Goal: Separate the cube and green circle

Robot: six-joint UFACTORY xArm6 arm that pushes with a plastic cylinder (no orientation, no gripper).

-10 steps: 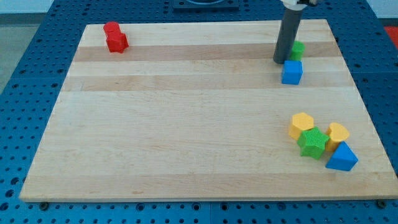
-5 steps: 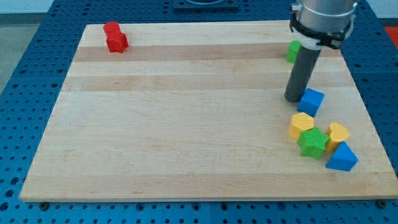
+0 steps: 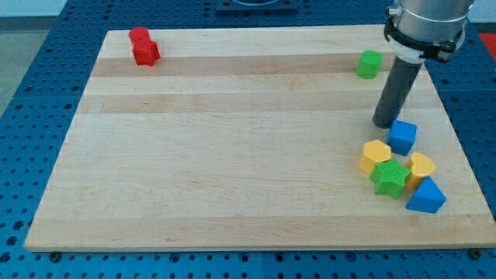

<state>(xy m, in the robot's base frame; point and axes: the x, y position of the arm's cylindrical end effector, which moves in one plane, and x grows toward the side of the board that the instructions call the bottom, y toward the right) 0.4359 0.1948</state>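
Observation:
The blue cube (image 3: pixel 402 137) lies at the view's right, touching or nearly touching the cluster of blocks below it. The green circle (image 3: pixel 369 63) stands alone near the view's top right, well apart from the cube. My tip (image 3: pixel 384 124) rests on the board just up and left of the blue cube, against its upper left side. The dark rod rises from it toward the view's top right.
Just below the cube sit a yellow block (image 3: pixel 375 155), a green star-like block (image 3: pixel 389 177), a yellow heart-like block (image 3: pixel 421 166) and a blue triangle (image 3: pixel 425 196). Two red blocks (image 3: pixel 143 47) stand at the view's top left. The board's right edge (image 3: pixel 453 132) is close.
My tip has pushed the blue cube down and to the right, away from the green circle. The cube now sits by the lower cluster. The green circle has stayed in place.

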